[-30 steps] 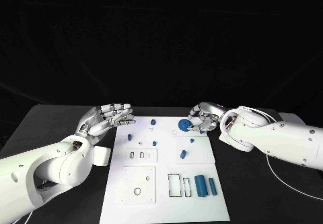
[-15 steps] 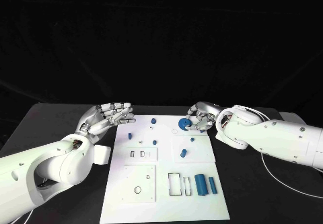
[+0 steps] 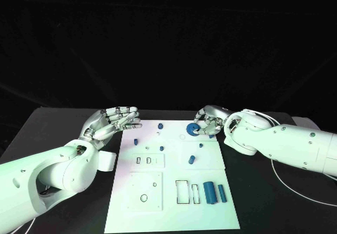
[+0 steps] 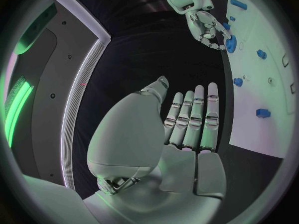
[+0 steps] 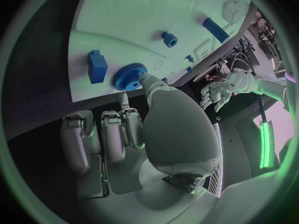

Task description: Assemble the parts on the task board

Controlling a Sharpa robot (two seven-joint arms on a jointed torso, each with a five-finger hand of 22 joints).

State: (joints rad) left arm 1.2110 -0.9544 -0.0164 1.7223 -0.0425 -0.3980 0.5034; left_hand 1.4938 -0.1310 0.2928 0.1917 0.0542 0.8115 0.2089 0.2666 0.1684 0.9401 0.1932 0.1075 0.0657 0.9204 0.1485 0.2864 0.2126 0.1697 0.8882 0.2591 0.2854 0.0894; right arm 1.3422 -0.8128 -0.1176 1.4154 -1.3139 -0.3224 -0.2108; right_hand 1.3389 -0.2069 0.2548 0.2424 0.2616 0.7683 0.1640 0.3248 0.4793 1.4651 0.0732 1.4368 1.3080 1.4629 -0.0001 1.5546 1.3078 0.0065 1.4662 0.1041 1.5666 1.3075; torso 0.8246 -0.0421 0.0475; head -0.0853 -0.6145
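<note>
In the head view, the right hand [image 3: 209, 123] pinches a blue gear [image 3: 192, 129] over the task board [image 3: 172, 195] toward 12 o'clock on the black bench [image 3: 42, 126], while the left hand [image 3: 111, 124] hovers edge-on and empty off the board's 10 o'clock corner, fingers loosely spread. The left wrist view shows its fingers [image 4: 194, 115] straight, side by side, holding nothing. The right wrist view shows the gear [image 5: 129, 77] at the thumb tip beside a blue block [image 5: 96, 66].

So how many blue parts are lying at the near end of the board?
2: a thick cylinder and a slim bar, side by side near the near right corner of the task board. Nothing seems hidden there.
</note>
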